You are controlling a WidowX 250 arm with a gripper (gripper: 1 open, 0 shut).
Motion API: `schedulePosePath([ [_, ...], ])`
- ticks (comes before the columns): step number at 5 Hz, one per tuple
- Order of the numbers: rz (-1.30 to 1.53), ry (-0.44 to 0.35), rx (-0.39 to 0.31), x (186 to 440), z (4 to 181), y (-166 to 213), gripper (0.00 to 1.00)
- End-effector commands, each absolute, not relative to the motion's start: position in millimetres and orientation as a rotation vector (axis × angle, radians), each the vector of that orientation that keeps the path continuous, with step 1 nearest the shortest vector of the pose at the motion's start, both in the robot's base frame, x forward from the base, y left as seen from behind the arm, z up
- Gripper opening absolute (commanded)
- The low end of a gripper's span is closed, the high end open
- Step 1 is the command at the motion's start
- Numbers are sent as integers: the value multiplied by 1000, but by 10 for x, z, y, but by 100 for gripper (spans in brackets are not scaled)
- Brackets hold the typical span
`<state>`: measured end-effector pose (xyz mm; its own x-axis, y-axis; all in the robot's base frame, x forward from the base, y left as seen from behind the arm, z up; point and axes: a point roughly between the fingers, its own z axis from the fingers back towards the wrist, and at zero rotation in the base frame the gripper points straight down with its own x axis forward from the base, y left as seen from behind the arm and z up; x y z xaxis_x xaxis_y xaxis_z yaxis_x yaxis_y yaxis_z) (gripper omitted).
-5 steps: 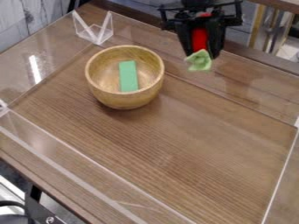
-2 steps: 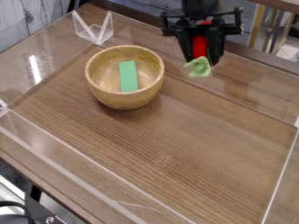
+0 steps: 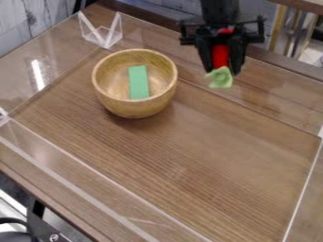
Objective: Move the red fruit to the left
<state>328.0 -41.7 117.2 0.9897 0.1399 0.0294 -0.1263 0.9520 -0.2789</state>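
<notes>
My gripper (image 3: 221,62) hangs over the back right of the wooden table, pointing steeply down. Its black fingers are shut on the red fruit (image 3: 221,49), whose glossy red body shows between them. The fruit's green leafy cap (image 3: 220,78) sticks out below the fingertips, just above the tabletop. Whether the cap touches the table I cannot tell. The fruit is to the right of the wooden bowl (image 3: 116,101) and apart from it.
The wooden bowl holds a flat green block (image 3: 138,81). A clear folded plastic stand (image 3: 98,31) sits at the back left. Low clear plastic walls (image 3: 307,180) rim the table's edges. Chair legs and a table edge show behind the arm.
The gripper has come down and drifted slightly right, still holding the red fruit. The green cap now hangs closer to the tabletop. Bowl and block have not moved.
</notes>
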Motion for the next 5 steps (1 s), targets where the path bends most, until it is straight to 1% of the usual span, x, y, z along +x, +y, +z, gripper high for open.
schedulePosePath([
  [1,115,-109,-275,3240,1281,-479,0],
  [3,205,-131,-274,3255,1561,-476,0],
  [5,205,-131,-265,3298,1543,-436,0],
])
